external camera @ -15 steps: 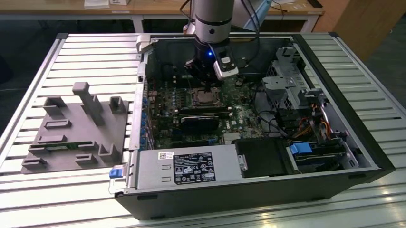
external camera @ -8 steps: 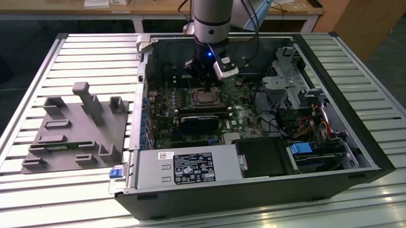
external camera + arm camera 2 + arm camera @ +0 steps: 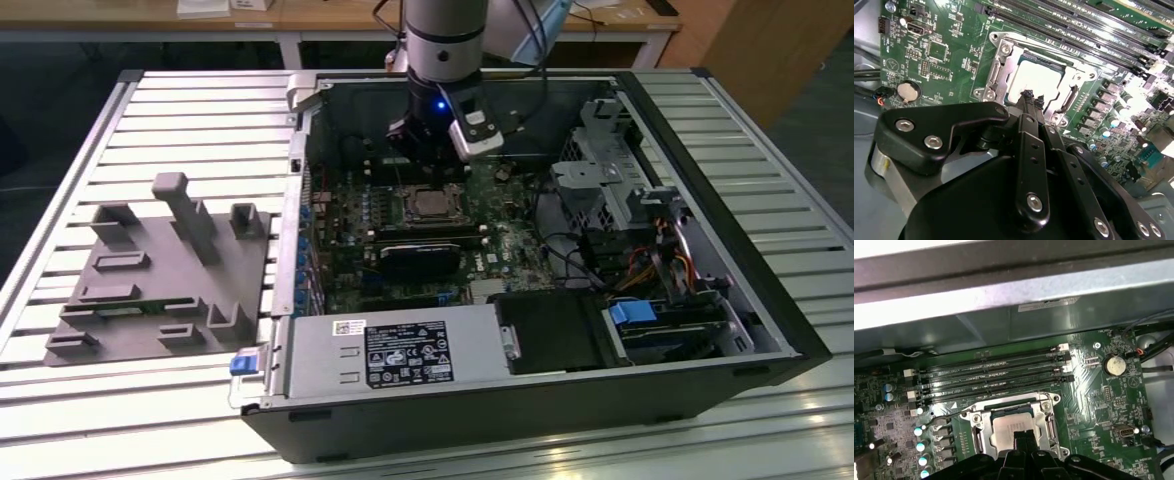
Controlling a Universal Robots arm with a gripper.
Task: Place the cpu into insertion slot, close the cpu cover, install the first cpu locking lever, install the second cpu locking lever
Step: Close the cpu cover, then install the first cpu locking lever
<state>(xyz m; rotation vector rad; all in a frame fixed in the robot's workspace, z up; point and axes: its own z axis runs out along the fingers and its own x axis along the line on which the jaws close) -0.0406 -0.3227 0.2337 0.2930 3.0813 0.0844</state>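
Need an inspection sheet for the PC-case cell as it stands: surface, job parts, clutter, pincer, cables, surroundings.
Surface: slatted metal table, with an open PC case lying on it.
Job's things: cpu lies inside the window of the cover, which is down flat around it. Whether the levers are latched cannot be told.
Clutter: grey fixture plate on the table, at the exterior view's left of the case.
Pincer: pincer is shut and empty, with its tips at the cpu's edge. Contact cannot be told.
Cables: bundle inside the case, at the exterior view's right of the cpu, apart from the pincer.
Surroundings: wooden desk behind the table.
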